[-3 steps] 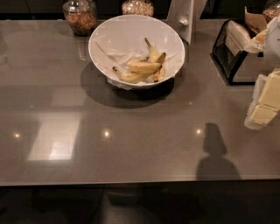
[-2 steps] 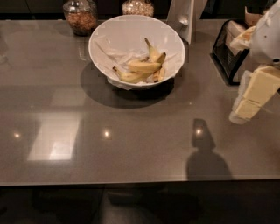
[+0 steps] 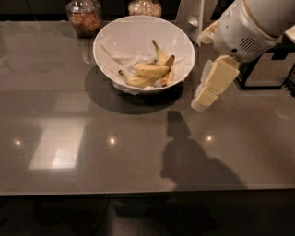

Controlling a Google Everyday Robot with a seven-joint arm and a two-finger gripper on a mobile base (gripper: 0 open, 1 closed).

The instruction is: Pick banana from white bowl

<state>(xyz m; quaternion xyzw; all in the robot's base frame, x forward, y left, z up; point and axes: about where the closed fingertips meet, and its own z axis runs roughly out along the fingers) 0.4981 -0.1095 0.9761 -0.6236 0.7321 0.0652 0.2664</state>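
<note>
The white bowl (image 3: 105, 44) stands at the back middle of the grey table, lined with crumpled white paper. Several bananas lie in it. The banana (image 3: 151, 70) is short, plump and pale yellow, lying across the middle of the pile. A longer curved one (image 3: 134, 81) lies in front of it, and another with a dark stem (image 3: 160, 54) lies behind. My gripper (image 3: 200, 103) hangs from the white arm (image 3: 244, 32) just right of the bowl, outside its rim, pointing down and left above the table. It holds nothing that I can see.
Two glass jars (image 3: 84, 16) (image 3: 145, 7) stand behind the bowl. A white upright object (image 3: 190, 14) stands at the back right. A black box-like holder (image 3: 267, 69) sits at the right edge behind my arm. The gripper's shadow (image 3: 179, 138) falls on the table.
My arm has moved left from the right edge toward the bowl, and the gripper now hangs close beside its right rim. The bowl and bananas have not moved.
</note>
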